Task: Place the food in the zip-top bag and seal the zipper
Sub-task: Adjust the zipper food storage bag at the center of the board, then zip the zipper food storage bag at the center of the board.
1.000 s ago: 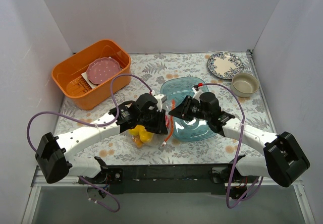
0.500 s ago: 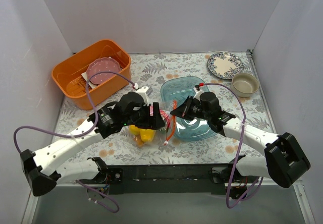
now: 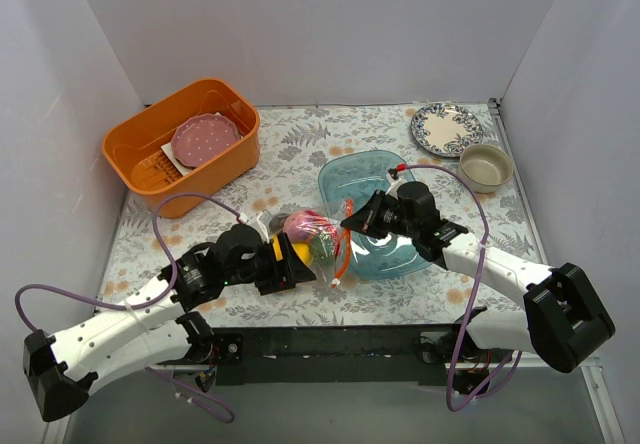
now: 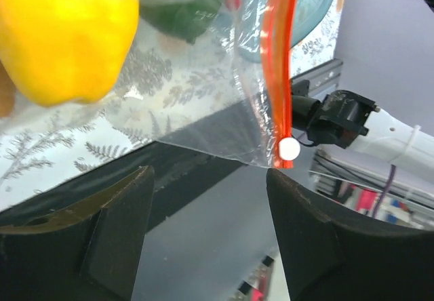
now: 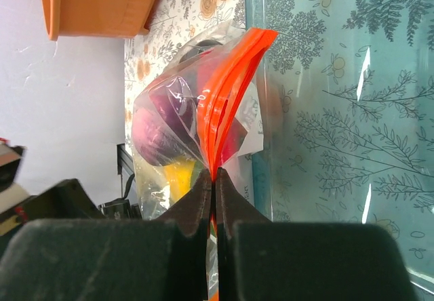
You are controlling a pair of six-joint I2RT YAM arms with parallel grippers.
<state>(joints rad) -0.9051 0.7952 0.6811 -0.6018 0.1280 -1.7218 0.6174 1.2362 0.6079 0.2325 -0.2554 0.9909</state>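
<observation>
The clear zip-top bag [image 3: 310, 244] lies on the table left of the blue tray, with the food inside: a purple onion [image 3: 300, 226], a yellow pepper [image 3: 286, 252] and a green piece [image 3: 322, 247]. Its orange-red zipper [image 3: 343, 242] runs along the right side. My right gripper [image 3: 352, 221] is shut on the zipper [image 5: 227, 104]; the onion [image 5: 159, 128] shows behind it. My left gripper [image 3: 300, 272] is open and empty at the bag's near left corner. In its view the yellow pepper [image 4: 64, 33], the zipper [image 4: 279, 70] and its white slider [image 4: 289, 150] hang above the fingers.
A clear blue tray [image 3: 385, 214] lies under my right gripper. An orange basket [image 3: 150, 159] with a pink plate [image 3: 205, 139] stands at the back left. A patterned plate [image 3: 445, 127] and a beige bowl [image 3: 486, 167] sit at the back right.
My left arm has drawn back toward the near left and let go, its gripper now open. The bag has shifted and the purple onion now shows on top. My right gripper has held its place.
</observation>
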